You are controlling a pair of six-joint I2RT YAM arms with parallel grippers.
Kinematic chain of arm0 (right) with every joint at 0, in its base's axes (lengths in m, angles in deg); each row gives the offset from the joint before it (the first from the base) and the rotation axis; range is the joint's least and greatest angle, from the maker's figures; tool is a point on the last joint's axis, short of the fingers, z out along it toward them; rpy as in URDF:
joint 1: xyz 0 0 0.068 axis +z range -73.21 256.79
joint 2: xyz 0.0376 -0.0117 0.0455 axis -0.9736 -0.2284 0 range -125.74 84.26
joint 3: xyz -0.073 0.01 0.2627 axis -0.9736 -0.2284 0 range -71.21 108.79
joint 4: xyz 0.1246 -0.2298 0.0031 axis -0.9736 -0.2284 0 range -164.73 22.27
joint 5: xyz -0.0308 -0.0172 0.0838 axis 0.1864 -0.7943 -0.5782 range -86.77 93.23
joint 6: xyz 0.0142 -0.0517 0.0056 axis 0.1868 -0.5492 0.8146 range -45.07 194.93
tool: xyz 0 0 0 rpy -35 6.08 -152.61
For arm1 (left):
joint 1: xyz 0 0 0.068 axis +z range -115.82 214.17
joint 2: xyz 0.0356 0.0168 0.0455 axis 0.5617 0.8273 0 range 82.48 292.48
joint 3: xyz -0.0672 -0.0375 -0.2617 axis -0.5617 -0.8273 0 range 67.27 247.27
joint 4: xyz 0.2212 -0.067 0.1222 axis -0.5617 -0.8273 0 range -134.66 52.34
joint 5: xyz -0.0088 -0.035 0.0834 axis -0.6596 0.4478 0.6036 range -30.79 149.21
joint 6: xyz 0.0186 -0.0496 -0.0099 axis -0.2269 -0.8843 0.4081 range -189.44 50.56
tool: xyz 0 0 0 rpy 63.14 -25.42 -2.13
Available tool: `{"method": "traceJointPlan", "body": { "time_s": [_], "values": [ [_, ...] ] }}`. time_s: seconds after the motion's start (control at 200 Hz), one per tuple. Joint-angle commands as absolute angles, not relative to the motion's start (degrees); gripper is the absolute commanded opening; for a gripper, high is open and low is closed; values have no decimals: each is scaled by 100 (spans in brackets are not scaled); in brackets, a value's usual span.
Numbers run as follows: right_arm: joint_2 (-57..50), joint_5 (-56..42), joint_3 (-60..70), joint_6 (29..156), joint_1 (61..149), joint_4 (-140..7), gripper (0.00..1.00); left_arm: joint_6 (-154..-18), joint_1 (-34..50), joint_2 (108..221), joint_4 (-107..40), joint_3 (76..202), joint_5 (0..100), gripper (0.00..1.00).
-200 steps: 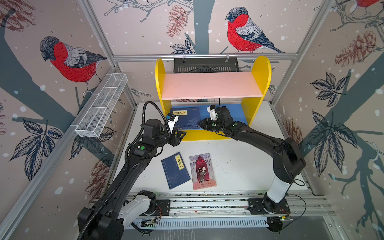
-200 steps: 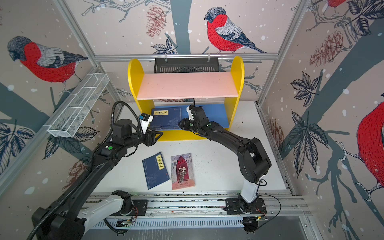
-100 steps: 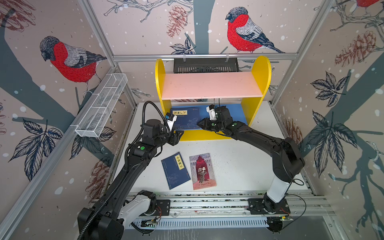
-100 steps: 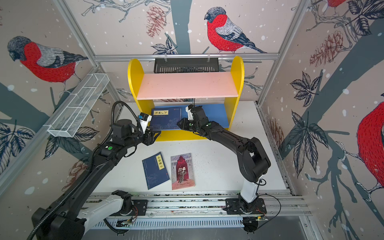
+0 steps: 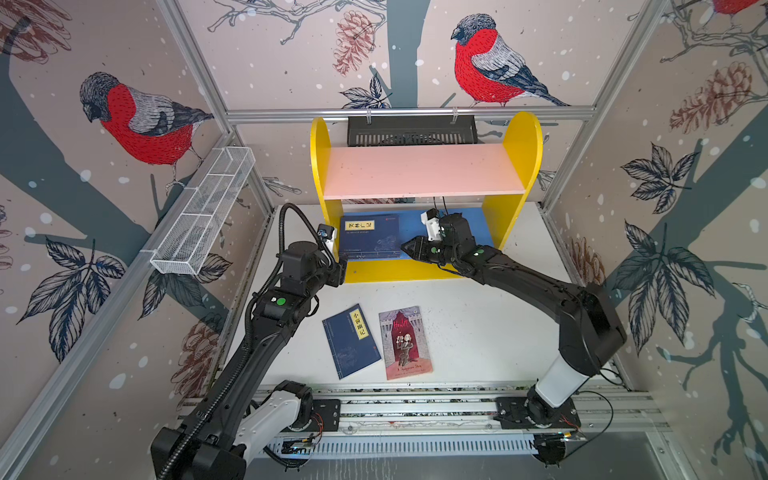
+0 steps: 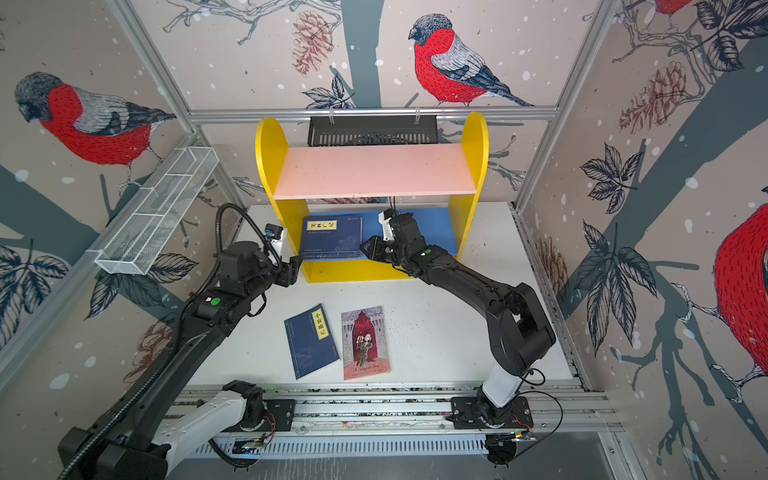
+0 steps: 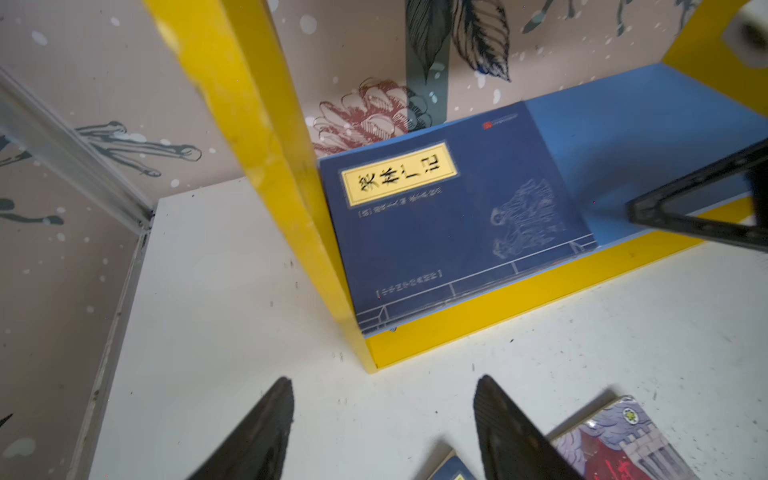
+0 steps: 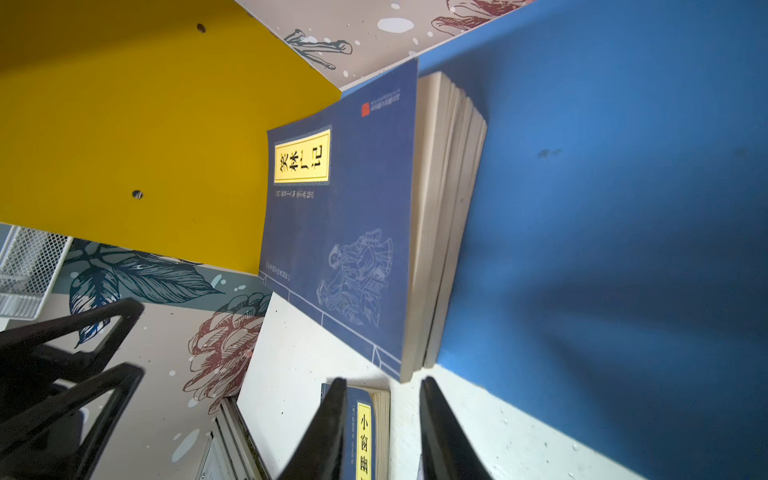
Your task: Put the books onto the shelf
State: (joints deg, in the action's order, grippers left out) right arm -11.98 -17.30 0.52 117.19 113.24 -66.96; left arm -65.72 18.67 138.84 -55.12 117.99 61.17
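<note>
Right wrist view, navy yellow-labelled books [image 8: 345,216] stacked on shelf [image 8: 602,187], right gripper [image 8: 383,384] narrow, left gripper [image 7: 384,380] wide, both empty.

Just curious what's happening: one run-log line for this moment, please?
left hand: open, empty | right hand: open, empty | navy book stack: on blue lower board | loose navy book, Hamlet book: on table

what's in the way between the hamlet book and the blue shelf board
Nothing lies on the table between them. The right gripper, jaws apart, hangs at the front of the blue board in line with the Hamlet book.
</note>
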Motion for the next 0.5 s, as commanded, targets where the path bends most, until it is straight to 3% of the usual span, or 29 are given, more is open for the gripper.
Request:
{"method": "traceJointPlan", "body": {
  "time_s": [0.0, 0.495],
  "values": [
    [-1043, -1724, -70, 11690, 11327, -6325, 30, -6629, 1948, 13906, -5536, 11613, 6465, 72],
    [-925, -1945, -466, 11720, 11217, -5906, 28, -5831, 2318, 14045, -3661, 10135, 6039, 79]
  ]
}}
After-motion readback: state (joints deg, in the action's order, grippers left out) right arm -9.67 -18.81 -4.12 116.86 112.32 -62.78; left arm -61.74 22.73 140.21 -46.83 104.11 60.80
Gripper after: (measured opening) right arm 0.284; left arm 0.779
